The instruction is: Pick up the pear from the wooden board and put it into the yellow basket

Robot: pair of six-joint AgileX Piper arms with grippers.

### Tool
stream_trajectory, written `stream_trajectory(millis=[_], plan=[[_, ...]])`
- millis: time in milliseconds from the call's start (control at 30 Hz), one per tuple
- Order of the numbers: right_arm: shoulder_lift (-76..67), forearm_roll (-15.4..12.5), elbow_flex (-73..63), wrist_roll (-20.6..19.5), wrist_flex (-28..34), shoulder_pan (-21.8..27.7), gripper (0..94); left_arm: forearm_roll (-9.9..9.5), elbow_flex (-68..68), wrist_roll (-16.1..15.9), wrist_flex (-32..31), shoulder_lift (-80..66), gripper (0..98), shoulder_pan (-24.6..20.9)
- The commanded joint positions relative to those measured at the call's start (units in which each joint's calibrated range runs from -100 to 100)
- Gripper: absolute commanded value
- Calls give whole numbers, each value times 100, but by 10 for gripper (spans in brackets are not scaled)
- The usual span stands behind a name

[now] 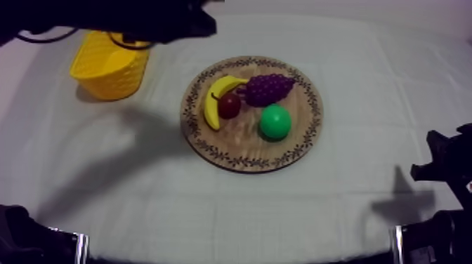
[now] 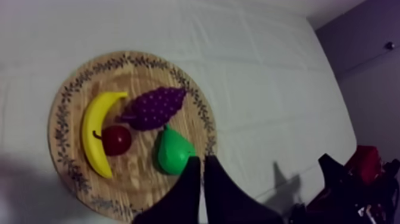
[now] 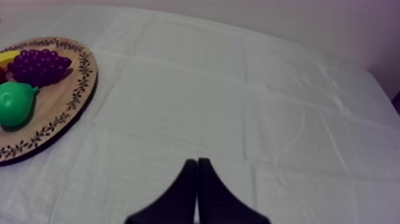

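Centrally, the table (image 1: 351, 203) is occupied by the board (image 1: 242, 144), on which all four fruits are carried. The left arm (image 1: 140, 21) is extended towards the board, and the basket is at the far left, set well apart from the board. On the board, the grapes (image 1: 267, 89) are laid at the far side. The banana (image 1: 214, 105) is curved along the basket side. The pear (image 1: 275, 121) is placed at the near right, inside the rim, and the small red fruit (image 1: 229, 105) is tucked against the banana. The left jaws and right jaws are each pressed together as a narrow wedge, with nothing held.

Risk: the pear is smooth and rounded and is close beside the grapes. If the left jaws are lowered unopened or off-centre, it may be knocked rolling across the board, or the grapes may be caught instead.
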Motion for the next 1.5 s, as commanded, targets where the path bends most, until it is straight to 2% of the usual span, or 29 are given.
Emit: stream_trajectory(millis=[0,200,233,333,400,467,533,600,667,733,1000,1167,1467], plan=[[1,-1,3,2,2,0,3,110,-32,-24,3,396,1,55],[1,-1,3,2,2,0,3,537,62,-292,-293,928,7,167],[1,-1,3,2,2,0,3,620,122,-356,-381,984,40,179],[1,-1,3,2,2,0,3,758,320,-441,-555,1085,235,208],[1,-1,3,2,2,0,3,755,417,-416,-607,1110,481,228],[1,-1,3,2,2,0,3,647,476,-280,-626,1100,699,268],[1,-1,3,2,2,0,3,454,518,-44,-621,1057,807,335],[1,-1,3,2,2,0,3,245,551,207,-602,1006,865,408],[1,-1,3,2,2,0,3,134,574,344,-570,973,897,450],[1,-1,3,2,2,0,3,116,592,396,-516,983,913,457],[1,-1,3,2,2,0,3,275,128,443,95,1617,877,460],[1,-1,3,2,2,0,3,433,-616,487,798,2423,862,434],[1,-1,3,2,2,0,3,533,-2200,566,1952,3773,857,438]])
